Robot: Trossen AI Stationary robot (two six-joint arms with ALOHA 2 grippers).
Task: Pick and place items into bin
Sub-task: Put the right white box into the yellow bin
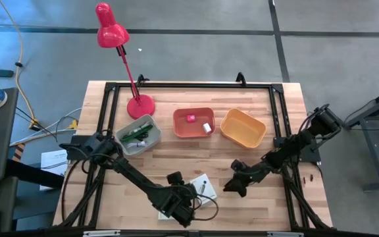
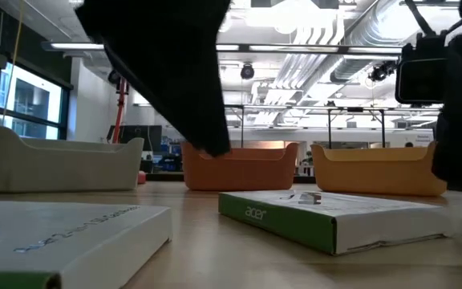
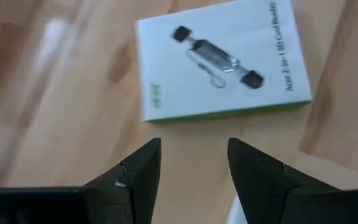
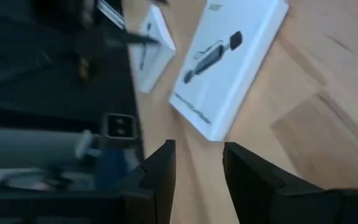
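Note:
Two flat white boxes with dark print lie on the wooden table near its front. One (image 1: 204,186) (image 3: 222,59) (image 4: 229,68) has a green side (image 2: 319,213). The other (image 1: 165,214) (image 4: 151,53) (image 2: 62,237) lies partly under my left arm. My left gripper (image 1: 186,205) (image 3: 194,162) hangs open between the two boxes, slanting down, with bare wood between its fingers. My right gripper (image 1: 232,187) (image 4: 197,162) stands open just right of the green-sided box, pointing toward it. A green-handled tool (image 1: 135,135) lies in the grey bin (image 1: 151,126). Small pink and white blocks (image 1: 191,118) lie in the orange-red bin (image 1: 183,131).
A yellow-orange bin (image 1: 232,135) stands right of the orange-red one, all three in a row at mid-table. A red desk lamp (image 1: 140,105) stands at the far left. A thin dark cable loop (image 1: 208,209) lies by my left gripper. A black frame (image 1: 189,85) edges the table.

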